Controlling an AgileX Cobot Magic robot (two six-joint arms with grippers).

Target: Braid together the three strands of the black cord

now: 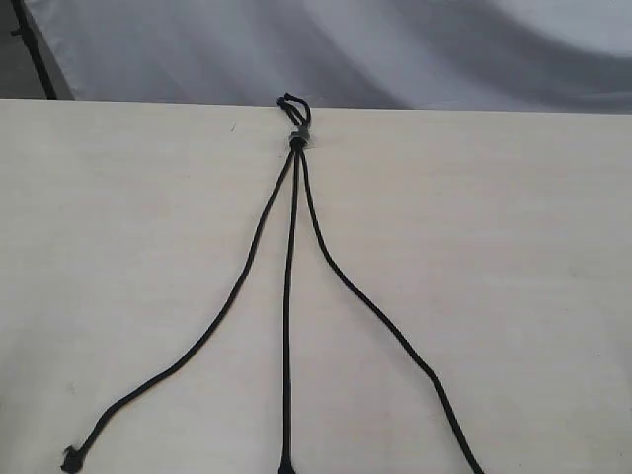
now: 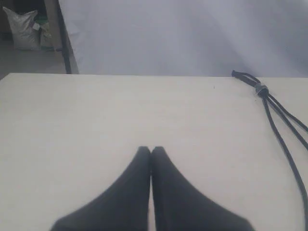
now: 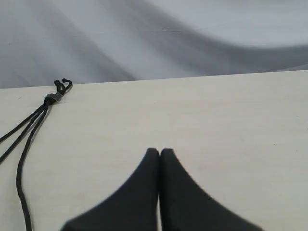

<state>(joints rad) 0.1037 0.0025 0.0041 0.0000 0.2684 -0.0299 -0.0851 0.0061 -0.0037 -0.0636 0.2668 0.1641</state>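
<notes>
No braiding is done: the black cord (image 1: 296,140) lies on the desk (image 1: 118,247), its three strands (image 1: 289,296) fanned apart and uncrossed, while left claw (image 2: 151,150) and right claw (image 3: 160,151) are closed, empty, clear of it.

The thin black braided-fibre cord (image 1: 290,296) is plain black from the loop at the upper centre of the exterior view down to the lower edge. The only break is a small grey band (image 1: 297,139) just below the loop. The flat tabletop (image 1: 118,247) is pale cream with faint grain. The draped cloth backdrop (image 1: 395,49) is grey-white with darker shadowed folds. The left gripper (image 2: 150,150) and right gripper (image 3: 160,152) are matt black. A crumpled whitish sack (image 2: 21,29) shows at the upper left of the left wrist view.
</notes>
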